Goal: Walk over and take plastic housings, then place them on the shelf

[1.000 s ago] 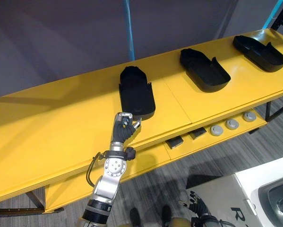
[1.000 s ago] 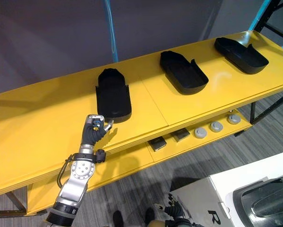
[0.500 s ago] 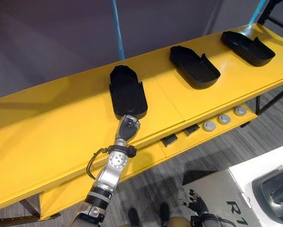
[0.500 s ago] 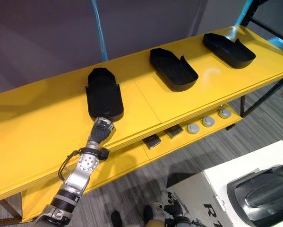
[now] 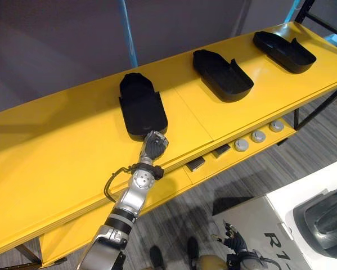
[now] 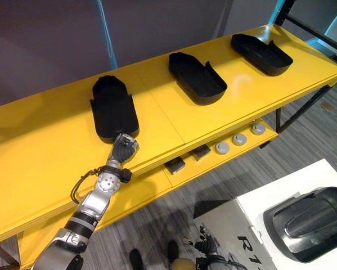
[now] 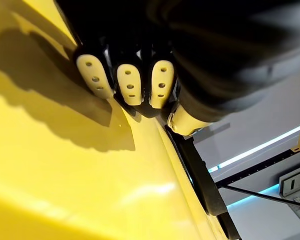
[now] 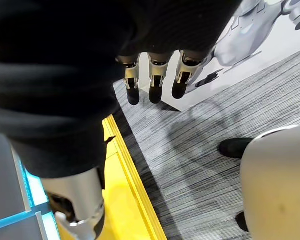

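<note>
1. Now the robot's left hand (image 5: 153,145) sits at centre frame. Its knuckles are butted against the near end of a black plastic housing (image 5: 141,107), a shallow shoe-shaped shell lying flat on the long yellow shelf (image 5: 55,152).
2. Its fingers (image 7: 128,84) are curled into a loose fist. The wrist view shows them down on the yellow surface right at the shell's wall, with no rim pinched against the thumb. The hand grips nothing, so the contact looks more like a nudge or a let-go than a lift.
3. 2 more shells lie toward the upper right: the middle housing (image 5: 221,74) and the far housing (image 5: 283,50). All 3 lie across the shelf, well apart and roughly parallel. That reads as a deliberate row, each stopped short of the front edge, probably so none can tip off.
4. The right hand (image 8: 157,75) hangs over the grey floor (image 8: 190,150) with its fingers straight, relaxed and empty.
5. Placing this housing seems nearly finished. The next move is likely to draw the left hand clear without dragging the shell toward the edge.
</note>
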### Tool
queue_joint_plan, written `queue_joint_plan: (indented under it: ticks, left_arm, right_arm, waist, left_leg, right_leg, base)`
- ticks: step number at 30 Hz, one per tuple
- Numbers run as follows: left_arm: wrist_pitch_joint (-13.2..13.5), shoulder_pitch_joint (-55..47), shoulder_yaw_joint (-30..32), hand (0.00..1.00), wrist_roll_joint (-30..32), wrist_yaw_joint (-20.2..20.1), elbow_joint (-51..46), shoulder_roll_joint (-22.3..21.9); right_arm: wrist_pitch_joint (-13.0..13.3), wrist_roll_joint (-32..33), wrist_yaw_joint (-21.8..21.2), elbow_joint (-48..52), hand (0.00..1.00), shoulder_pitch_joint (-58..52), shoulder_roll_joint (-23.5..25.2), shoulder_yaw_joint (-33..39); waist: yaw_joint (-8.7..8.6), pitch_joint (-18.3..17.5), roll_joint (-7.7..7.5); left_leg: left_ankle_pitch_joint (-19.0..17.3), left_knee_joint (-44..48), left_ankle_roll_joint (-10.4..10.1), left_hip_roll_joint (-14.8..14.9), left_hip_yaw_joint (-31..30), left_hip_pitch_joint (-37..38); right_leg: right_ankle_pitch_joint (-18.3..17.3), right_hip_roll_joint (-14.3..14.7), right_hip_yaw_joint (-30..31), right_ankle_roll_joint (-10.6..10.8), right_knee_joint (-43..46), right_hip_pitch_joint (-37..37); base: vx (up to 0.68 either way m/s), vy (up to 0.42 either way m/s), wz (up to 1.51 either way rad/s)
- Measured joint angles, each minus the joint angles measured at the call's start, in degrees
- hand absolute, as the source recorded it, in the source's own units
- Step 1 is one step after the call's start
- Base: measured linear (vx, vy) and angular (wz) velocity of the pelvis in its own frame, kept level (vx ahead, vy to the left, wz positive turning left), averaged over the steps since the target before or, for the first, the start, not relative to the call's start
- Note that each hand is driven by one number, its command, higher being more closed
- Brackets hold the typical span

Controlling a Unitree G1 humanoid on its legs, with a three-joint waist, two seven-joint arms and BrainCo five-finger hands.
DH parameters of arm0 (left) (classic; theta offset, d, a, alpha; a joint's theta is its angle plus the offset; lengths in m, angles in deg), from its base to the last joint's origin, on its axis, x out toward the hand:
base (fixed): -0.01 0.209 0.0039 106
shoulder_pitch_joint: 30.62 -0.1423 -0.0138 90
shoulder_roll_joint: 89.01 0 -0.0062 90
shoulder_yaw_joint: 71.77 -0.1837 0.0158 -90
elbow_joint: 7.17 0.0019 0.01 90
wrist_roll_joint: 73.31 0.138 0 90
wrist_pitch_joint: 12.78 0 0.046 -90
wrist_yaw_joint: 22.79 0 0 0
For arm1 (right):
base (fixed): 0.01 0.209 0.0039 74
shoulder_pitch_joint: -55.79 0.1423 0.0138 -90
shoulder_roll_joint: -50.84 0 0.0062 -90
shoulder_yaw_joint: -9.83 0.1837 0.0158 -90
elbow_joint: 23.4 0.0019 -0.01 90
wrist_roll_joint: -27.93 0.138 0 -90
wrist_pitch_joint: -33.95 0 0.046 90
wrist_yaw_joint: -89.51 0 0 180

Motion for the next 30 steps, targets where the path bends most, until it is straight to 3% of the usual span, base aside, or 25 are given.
queue_joint_plan:
  ticks: [9, 30]
  left_arm:
    - [-0.9, 4.0, 0.2, 1.0, 0.0, 0.0, 3.1, 0.4]
    - [-1.3, 6.5, 2.3, 1.0, -0.2, 0.3, 5.6, 0.1]
  right_arm:
    - [0.0, 0.0, 0.0, 0.3, 0.0, 0.3, 0.0, 0.0]
    - [0.1, 0.2, 0.4, 0.9, 0.0, 0.4, 0.0, 0.3]
  waist:
    - [-1.31, 0.2, -0.01]
    - [-1.53, 1.6, 0.12]
  left_leg:
    - [0.0, 0.0, 0.0, 0.0, 0.7, -0.2]
    - [-0.2, 0.0, -0.3, 0.0, 1.5, 0.5]
  right_leg:
    - [0.0, 0.0, 0.7, 0.0, 0.2, -0.5]
    - [0.3, 0.0, 1.5, 0.0, 0.3, -0.3]
  base:
    - [-0.02, 0.001, -0.02]
    - [-0.03, 0.0, -0.02]
